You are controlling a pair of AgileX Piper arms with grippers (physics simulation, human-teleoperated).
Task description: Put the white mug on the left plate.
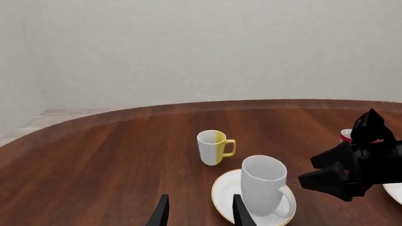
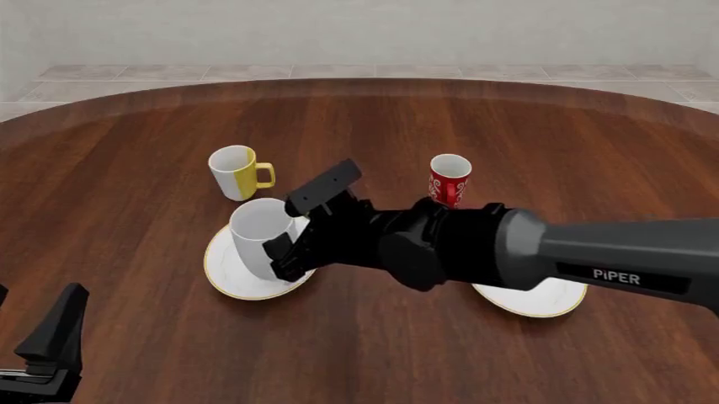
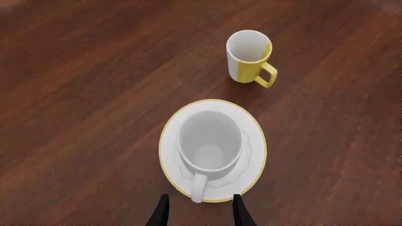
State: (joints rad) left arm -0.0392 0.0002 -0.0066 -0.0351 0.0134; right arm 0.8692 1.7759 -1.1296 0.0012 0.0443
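The white mug [image 3: 209, 146] stands upright on the left plate [image 3: 254, 136], its handle pointing at my right gripper [image 3: 199, 214]. That gripper is open, its fingertips just behind the handle and on either side of it, not closed on it. From the front, the mug [image 2: 258, 231] and plate [image 2: 231, 284] sit left of centre, with the right gripper [image 2: 303, 220] beside the mug. My left gripper [image 2: 29, 328] hovers open and empty at the near left corner. Its own view shows the mug [image 1: 264, 183], the plate [image 1: 221, 193] and its open gripper [image 1: 199, 215].
A yellow-and-white mug [image 2: 238, 172] stands just behind the left plate. A slim red patterned cup [image 2: 450, 179] is farther right. The second plate [image 2: 540, 301] lies partly under the right arm. The round table's far edge [image 2: 359, 82] curves across the back.
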